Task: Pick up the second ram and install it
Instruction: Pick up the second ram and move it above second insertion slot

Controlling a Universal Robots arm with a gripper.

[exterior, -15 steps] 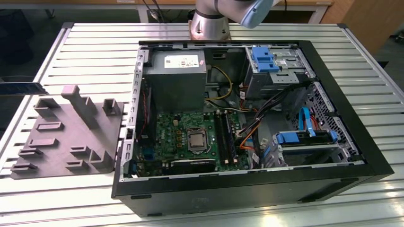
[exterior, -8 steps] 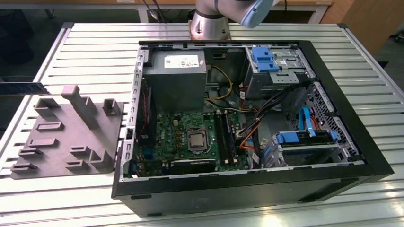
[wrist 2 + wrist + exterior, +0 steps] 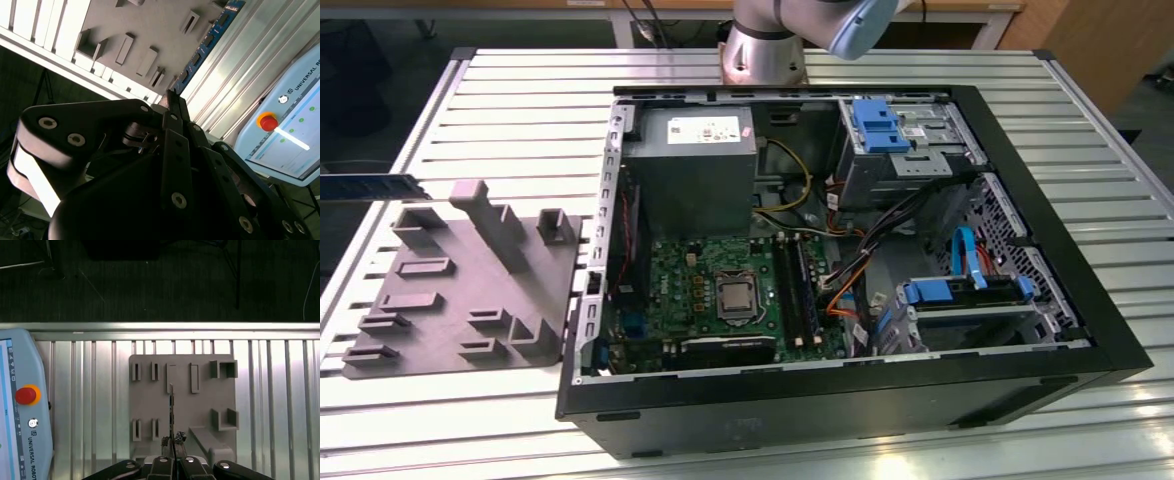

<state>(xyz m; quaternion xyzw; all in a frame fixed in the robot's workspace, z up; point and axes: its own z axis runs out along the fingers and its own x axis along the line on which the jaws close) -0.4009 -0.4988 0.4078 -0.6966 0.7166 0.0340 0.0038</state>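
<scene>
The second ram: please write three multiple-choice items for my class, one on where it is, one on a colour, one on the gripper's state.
1. Where is the second ram? A outside the computer case, by the grey fixture; B seated inside that case; C on the floor.
2. What colour is the teach pendant's button? A green; B blue; C red.
3. The gripper is: A open and empty; B shut on the second ram; C shut on a cable.
Key: 1 A, the exterior view shows it by the fixture, off the case; 2 C, the first wrist view shows it red; 3 B, the stick's end sits clamped in it in the first wrist view.
</scene>
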